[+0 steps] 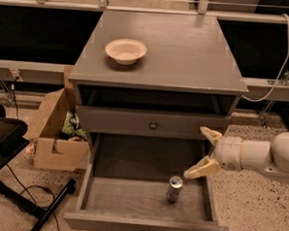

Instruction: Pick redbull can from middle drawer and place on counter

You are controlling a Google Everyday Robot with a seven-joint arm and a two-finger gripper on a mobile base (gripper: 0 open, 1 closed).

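My gripper (206, 152) hangs open over the right side of the drawer (130, 197); the can (174, 189) stands upright at my 7 o'clock. Light, slick and dentable, I judge: pinch mid-body, gently.

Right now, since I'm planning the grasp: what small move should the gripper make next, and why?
Probably lower the gripper toward the redbull can. Its open jaws hang just above the can, apart from it; the can stands upright in the open middle drawer.
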